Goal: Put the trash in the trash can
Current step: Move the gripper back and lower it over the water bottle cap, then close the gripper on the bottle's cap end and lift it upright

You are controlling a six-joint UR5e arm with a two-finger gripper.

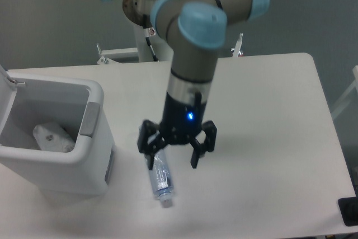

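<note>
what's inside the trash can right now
A crumpled whitish wrapper lies at the bottom of the open trash can. The near wall hides the rest of the floor.
</note>
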